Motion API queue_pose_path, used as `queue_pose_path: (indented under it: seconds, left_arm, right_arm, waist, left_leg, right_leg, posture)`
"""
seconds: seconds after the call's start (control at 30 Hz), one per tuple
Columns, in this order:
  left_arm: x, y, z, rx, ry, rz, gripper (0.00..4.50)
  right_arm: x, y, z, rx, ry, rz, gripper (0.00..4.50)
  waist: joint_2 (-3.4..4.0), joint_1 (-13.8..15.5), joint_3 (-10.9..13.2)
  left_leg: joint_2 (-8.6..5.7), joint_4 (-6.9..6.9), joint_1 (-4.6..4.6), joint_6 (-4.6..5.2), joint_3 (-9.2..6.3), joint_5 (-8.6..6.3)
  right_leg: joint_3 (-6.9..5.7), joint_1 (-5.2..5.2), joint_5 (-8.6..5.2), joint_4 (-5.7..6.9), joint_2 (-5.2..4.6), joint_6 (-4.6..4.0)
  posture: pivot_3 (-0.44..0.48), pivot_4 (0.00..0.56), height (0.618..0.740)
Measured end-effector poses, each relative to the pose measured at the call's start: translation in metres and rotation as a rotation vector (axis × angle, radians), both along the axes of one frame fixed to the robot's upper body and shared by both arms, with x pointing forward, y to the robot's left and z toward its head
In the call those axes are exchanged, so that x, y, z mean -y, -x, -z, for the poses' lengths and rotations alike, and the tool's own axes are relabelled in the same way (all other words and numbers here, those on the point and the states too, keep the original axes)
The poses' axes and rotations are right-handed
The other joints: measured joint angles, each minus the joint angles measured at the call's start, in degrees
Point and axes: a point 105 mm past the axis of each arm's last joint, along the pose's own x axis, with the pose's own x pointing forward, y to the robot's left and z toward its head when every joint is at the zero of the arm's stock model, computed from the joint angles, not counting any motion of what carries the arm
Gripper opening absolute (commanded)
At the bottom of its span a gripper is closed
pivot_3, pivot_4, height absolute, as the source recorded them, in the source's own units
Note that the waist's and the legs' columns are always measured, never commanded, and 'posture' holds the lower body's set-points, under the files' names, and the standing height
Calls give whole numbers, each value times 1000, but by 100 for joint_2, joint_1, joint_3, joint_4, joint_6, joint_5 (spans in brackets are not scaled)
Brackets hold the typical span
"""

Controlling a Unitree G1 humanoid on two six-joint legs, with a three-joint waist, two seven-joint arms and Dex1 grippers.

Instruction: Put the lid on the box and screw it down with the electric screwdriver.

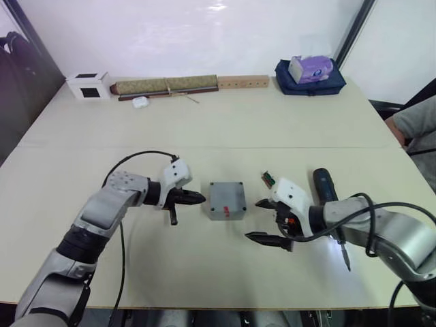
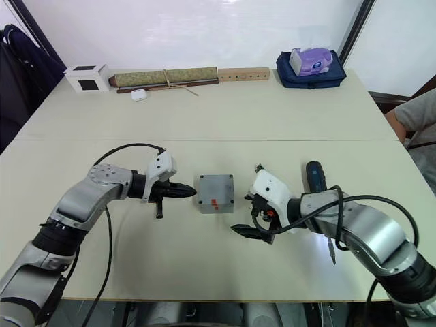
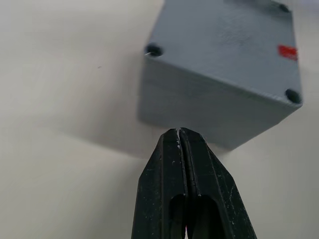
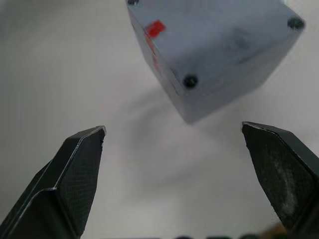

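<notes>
Left eye view: on the table (image 1: 225, 129), the box (image 1: 227, 200) sits at centre frame, lid (image 1: 227, 195) already seated. The screwdriver (image 1: 330, 211) lies lower right, ungrasped. Right tool (image 1: 265, 221) gapes apart; left tool (image 1: 191, 198) is pinched together. Next, I'd judge: turn the box.

A pale table (image 1: 225, 129) fills the frame. At center sits the box (image 1: 227, 199), lid (image 1: 227, 194) on; the electric screwdriver (image 1: 325, 191) lies lower right. Along the top edge: a white cube (image 1: 88, 85), rolled mat (image 1: 165, 86), wooden block (image 1: 243, 82), blue bag (image 1: 310, 78).
</notes>
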Motion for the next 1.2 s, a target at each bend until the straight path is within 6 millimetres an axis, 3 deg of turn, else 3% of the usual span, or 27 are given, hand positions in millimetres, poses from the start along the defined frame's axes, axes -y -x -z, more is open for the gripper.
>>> queue_pose_path:
  seconds: [0.17,0.47,0.6,0.8,0.9,1.03,1.2]
  left_arm:
    - [3,-5,7,-7,-24,20,0]
    - [23,-30,-5,89,-47,73,0]
    - [5,-24,9,66,-125,80,0]
    - [-18,-18,9,63,-174,60,0]
    - [-23,-3,12,20,-177,79,0]
    - [-7,12,17,-12,-143,120,0]
    - [7,6,16,23,-146,127,0]
  right_arm:
    - [-12,5,9,-30,-54,-49,4464]
    - [-27,25,3,-99,-135,-135,4464]
    - [-16,22,3,-54,-70,-108,4464]
    - [0,10,-6,37,-6,-59,4464]
    - [2,-2,-8,85,7,-43,4464]
    - [-2,-11,5,85,25,-70,4464]
    - [-9,-5,10,52,7,-110,4464]
  waist:
    - [0,18,0]
    - [-1,-4,0]
    - [0,-27,-1]
    - [-2,-27,-3]
    - [0,-39,-4]
    - [0,26,-6]
    - [0,37,-5]
  left_leg:
    - [-4,1,0,-1,0,1]
    - [-7,4,1,-1,1,1]
    - [-1,3,9,-1,1,1]
    - [2,4,23,-2,5,1]
    - [4,4,25,-2,7,1]
    - [0,4,37,-2,5,1]
    - [-3,39,37,4,-1,-2]
  right_leg:
    - [-2,0,1,3,0,-1]
    - [-1,2,2,5,0,-2]
    - [4,0,1,14,8,-4]
    - [8,8,2,21,11,-4]
    - [9,9,1,23,12,-5]
    - [6,27,1,20,5,-5]
    - [-1,46,2,20,4,-4]
  posture:
    - [0,150,740]
    - [0,150,740]
    - [0,150,740]
    - [0,150,740]
    - [0,150,740]
    - [0,150,740]
    - [0,150,740]
